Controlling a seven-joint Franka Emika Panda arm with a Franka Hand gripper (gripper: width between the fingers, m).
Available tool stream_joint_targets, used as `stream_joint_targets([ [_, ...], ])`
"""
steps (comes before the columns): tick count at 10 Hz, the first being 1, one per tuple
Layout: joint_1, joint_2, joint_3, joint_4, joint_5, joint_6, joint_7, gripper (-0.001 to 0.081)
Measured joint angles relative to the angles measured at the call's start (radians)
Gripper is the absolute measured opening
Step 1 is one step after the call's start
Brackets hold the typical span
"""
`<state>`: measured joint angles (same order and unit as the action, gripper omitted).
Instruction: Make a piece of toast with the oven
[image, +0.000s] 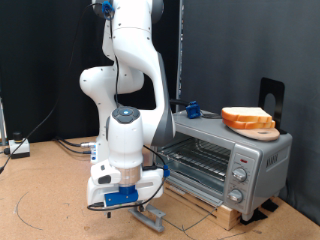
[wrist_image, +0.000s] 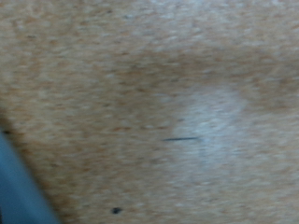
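Silver and boxy, the oven (image: 222, 165) stands at the exterior view's right on a slatted wooden base (image: 240, 212), its glass door (image: 150, 206) dropped open, with the grey bar handle at the door's outer edge low near the tabletop (image: 50, 200). Wire rack bars show inside the opening, and round knobs line the panel at the oven's right end. On the oven's roof lies a round wooden board (image: 258, 130), and on it rest two stacked slices of toast (image: 246, 117), pale-faced with an orange-tan crust. A small blue thing (image: 190, 109) sits on the roof towards the exterior view's left.

White and rounded, the arm bends down in front of the oven, and its tool (image: 118, 196) hangs low, just beside the open door and well apart from the toast. Its fingers are spread, and nothing shows between them.

Only the wrist view gives the tabletop close up: a blurred, speckled tan surface with one short dark line and a bluish-grey shape in one corner. It shows neither oven nor toast.
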<state>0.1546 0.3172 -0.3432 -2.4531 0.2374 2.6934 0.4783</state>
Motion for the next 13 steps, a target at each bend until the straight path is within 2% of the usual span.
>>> stream_joint_targets([
  [2,-0.030,-0.017,-0.025,-0.003,0.002,0.007,-0.026,0.0809],
  [5,-0.093,-0.094,-0.024,0.002,0.090,-0.033,-0.142,0.0809],
  [6,-0.103,-0.128,-0.024,0.000,0.096,-0.063,-0.158,0.0809],
  [7,-0.102,-0.128,-0.024,-0.002,0.088,-0.064,-0.151,0.0809],
  [8,-0.105,-0.133,-0.014,0.000,0.136,-0.095,-0.200,0.0809],
  [10,-0.121,-0.189,0.009,0.015,0.307,-0.262,-0.414,0.0809],
  [12,-0.142,-0.255,0.006,0.036,0.400,-0.459,-0.597,0.0809],
  [13,-0.148,-0.287,0.001,0.042,0.426,-0.528,-0.654,0.0809],
])
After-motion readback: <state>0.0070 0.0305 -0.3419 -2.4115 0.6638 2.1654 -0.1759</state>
